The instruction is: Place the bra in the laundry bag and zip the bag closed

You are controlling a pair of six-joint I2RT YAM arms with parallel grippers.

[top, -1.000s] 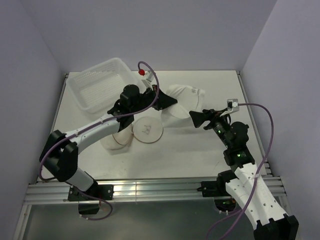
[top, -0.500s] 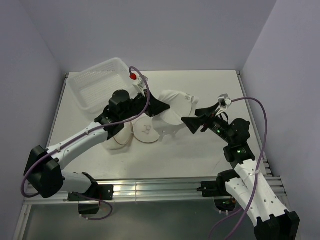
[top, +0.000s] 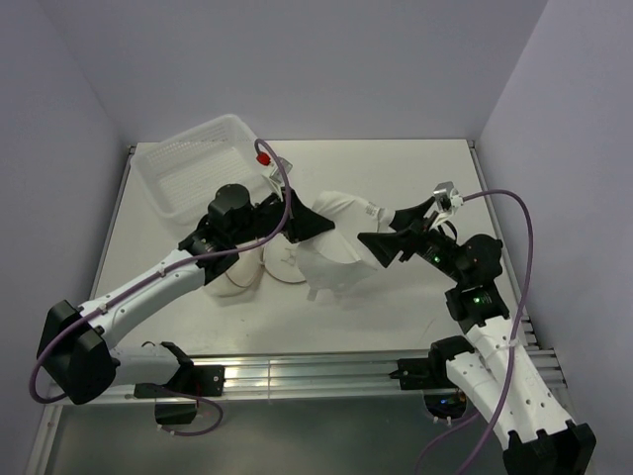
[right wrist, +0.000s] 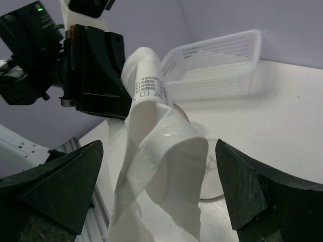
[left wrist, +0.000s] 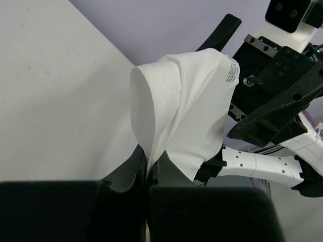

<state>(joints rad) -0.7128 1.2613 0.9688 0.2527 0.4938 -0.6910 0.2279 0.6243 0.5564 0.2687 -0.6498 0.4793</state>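
In the top view, the left gripper (top: 312, 225) sits just left of the frame's centre, pinched tight on the bra (top: 331, 255). The bra hangs from it as a pale folded drape, its lower edge at or near the table (top: 396, 307) or clear of it; I cannot tell whether it touches. Just to the right, the right gripper (top: 379, 226) faces the bra with its fingers spread wide, close to the cloth but holding nothing. The laundry bag (top: 232, 279) lies on the table left of the bra, under the left arm, its round flat end partly hidden behind the cloth. A white perforated basket (top: 193, 170) stands in the upper left.

In the left wrist view, the left gripper (left wrist: 147, 169) is at the bottom centre, its fingers pressed together on a gathered edge of the bra (left wrist: 186, 111). The bra rises through the middle of the frame, with a printed label near its upper right. The right arm (left wrist: 277, 75) fills the right side.

In the right wrist view, the right gripper (right wrist: 158, 148) shows its two fingers (right wrist: 55, 186) at the lower corners, wide apart, with the bra (right wrist: 164, 151) hanging between them at centre. The left gripper (right wrist: 93, 75) clamps the bra's top in the upper left. The laundry bag (right wrist: 211, 177) peeks out to the right of the bra, and the basket (right wrist: 217, 65) sits at the upper right.
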